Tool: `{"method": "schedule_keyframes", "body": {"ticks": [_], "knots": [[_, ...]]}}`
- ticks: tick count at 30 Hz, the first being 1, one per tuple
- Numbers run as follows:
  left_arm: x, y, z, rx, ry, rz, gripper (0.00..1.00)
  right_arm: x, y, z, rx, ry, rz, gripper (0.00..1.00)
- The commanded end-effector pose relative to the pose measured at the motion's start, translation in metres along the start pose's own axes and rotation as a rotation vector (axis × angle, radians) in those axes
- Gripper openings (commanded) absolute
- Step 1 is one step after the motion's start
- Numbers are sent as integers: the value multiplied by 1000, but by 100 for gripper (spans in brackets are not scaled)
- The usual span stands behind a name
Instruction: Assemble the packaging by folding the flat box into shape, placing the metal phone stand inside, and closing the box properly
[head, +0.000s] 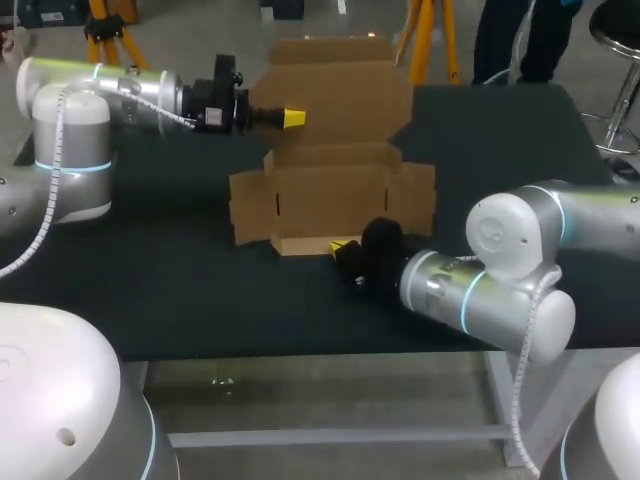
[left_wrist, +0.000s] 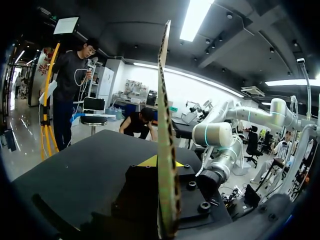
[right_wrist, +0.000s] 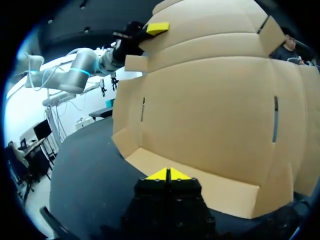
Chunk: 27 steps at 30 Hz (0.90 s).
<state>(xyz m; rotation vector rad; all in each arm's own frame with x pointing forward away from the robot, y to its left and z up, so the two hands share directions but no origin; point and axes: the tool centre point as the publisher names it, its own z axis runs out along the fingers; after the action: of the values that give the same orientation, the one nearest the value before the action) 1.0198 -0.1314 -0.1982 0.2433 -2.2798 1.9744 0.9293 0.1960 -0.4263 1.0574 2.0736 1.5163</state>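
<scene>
A brown corrugated cardboard box (head: 335, 195), only part-folded, stands at the centre of the black table (head: 160, 280). Its back panel and lid flap rise upright, its side flaps are spread wide, and one narrow flap lies flat on the table at six o'clock. At the box's ten o'clock, the left end effector (head: 293, 118) grips the raised upper panel by its edge, with the yellow tips closed on the cardboard; the left wrist view shows the board edge-on between its fingers. At six o'clock, the right end effector (head: 343, 245) sits at the near flap with its yellow tips pressed together and nothing held between them.
</scene>
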Motion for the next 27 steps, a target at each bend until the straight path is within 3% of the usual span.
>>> {"method": "schedule_keyframes", "body": {"ticks": [1, 11, 27], "knots": [[-1, 2, 0, 1, 9, 1, 0, 1, -4, 7, 5, -68, 1, 0], [3, 5, -1, -5, 17, 5, 0, 0, -5, 7, 5, -77, 10, 0], [32, 16, 4, -27, 24, 22, 0, 0, -5, 7, 5, -77, 10, 0]]}}
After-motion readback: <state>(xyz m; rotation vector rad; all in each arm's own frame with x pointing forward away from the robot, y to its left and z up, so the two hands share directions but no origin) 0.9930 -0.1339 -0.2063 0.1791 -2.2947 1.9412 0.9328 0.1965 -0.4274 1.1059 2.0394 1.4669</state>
